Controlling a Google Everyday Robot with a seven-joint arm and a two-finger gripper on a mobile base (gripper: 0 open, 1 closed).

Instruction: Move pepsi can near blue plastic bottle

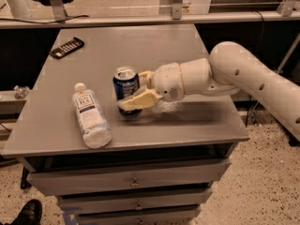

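Can [125, 86] is held upright in the jaws of the gripper [133, 90] at mid-frame, just right of the bottle [90, 118] lying on the counter [197, 121]. Pretty much done, it's reckoned; only set-down and release are left.

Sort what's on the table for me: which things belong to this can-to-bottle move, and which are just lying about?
Job: pepsi can, upright, clamped in the gripper at mid-table; blue plastic bottle, lying on its side beside it.
Lying about: black remote, far corner of the table.
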